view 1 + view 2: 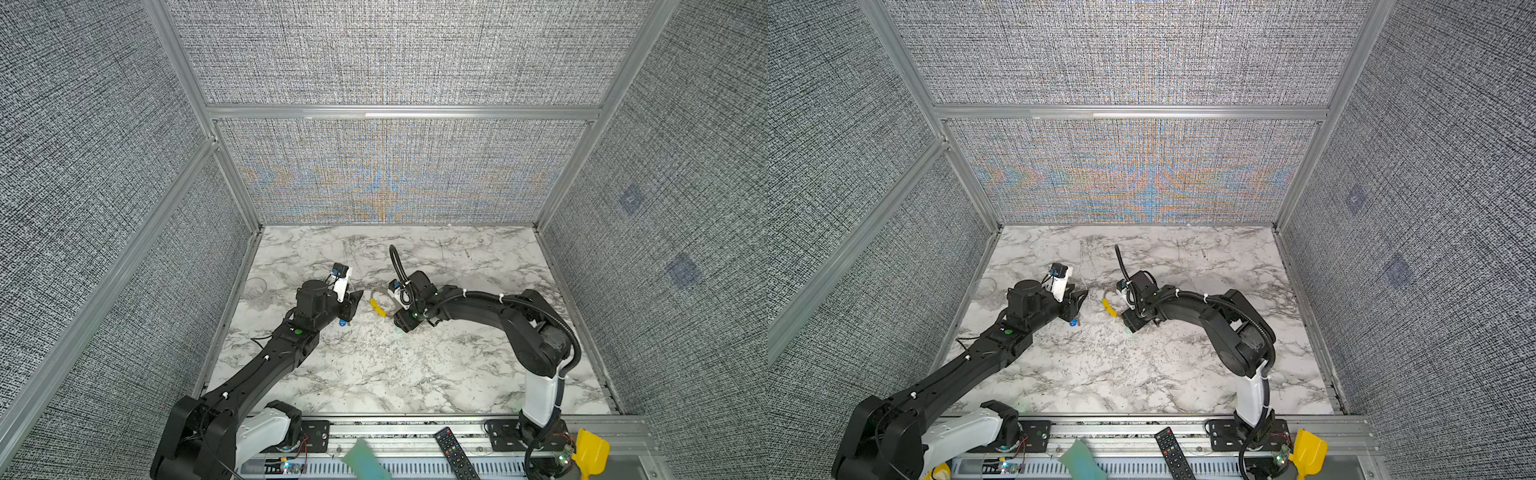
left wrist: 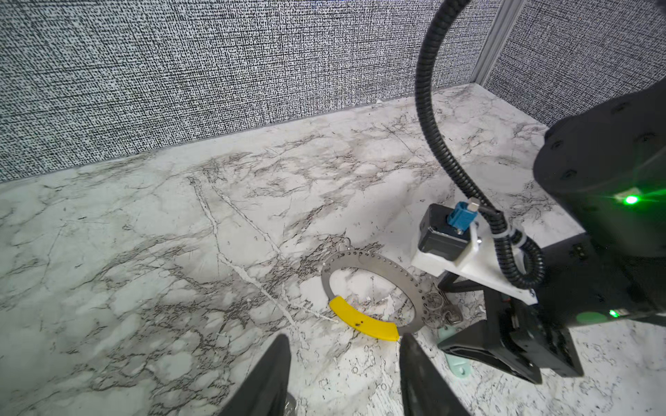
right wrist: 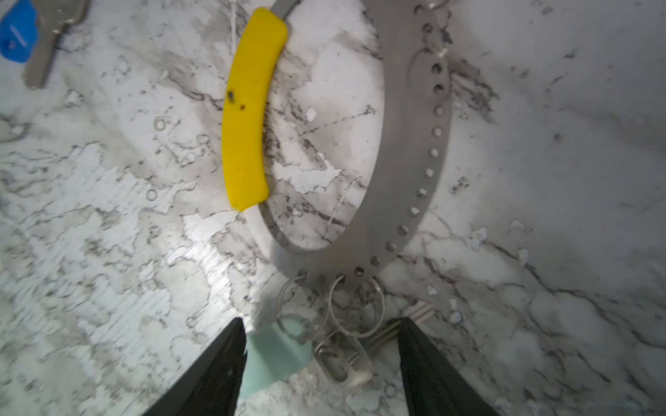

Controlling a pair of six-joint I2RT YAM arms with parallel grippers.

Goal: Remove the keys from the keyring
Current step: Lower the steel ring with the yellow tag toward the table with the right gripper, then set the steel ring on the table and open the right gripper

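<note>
Looking through the right wrist camera, I see the right gripper (image 3: 320,324) with its jaws well apart, straddling the mint-green key (image 3: 274,353) and the small wire rings (image 3: 379,306) that link it to the grey keyring (image 3: 407,201). One finger touches the key's head, but nothing is clamped. The keyring lies flat on the marble table (image 1: 374,374). The left gripper (image 2: 344,342) stands parted too, holding nothing, and the blue key (image 1: 343,322) lies loose just beside it.

No readable lettering showing anywhere. Remote control (image 1: 456,453) lying at lower centre of frame, button markings coming out too small for reading. Blue key (image 3: 18,30), upper left of frame, carrying faint blurred mark only.
</note>
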